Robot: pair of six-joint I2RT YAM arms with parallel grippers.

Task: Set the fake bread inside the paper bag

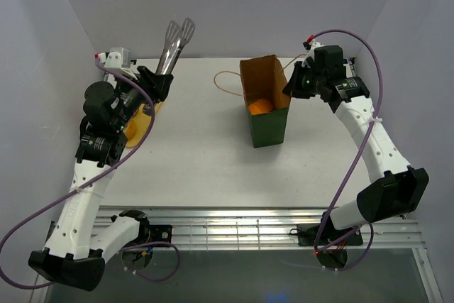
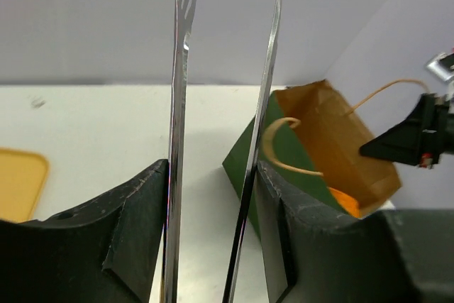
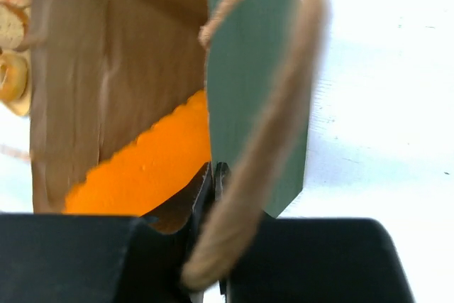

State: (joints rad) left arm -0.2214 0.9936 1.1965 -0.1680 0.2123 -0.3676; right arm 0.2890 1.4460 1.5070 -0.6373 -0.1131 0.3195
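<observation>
At right jaws: right gripper (image 3: 215, 175) pinched closed on the paper bag (image 1: 269, 129) wall, just beside a string handle (image 3: 273, 118).
At left jaws: left gripper (image 2: 213, 175) clamps metal tongs (image 2: 181, 97), blades upright and apart.
Bag interior: orange fake bread (image 1: 259, 106) lies inside.

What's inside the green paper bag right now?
One orange bread piece lies low inside the paper bag. The bag's walls hide its lower part and anything beneath it.

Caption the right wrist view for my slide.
Right hand pinching the paper bag wall, orange fake bread inside.
</observation>
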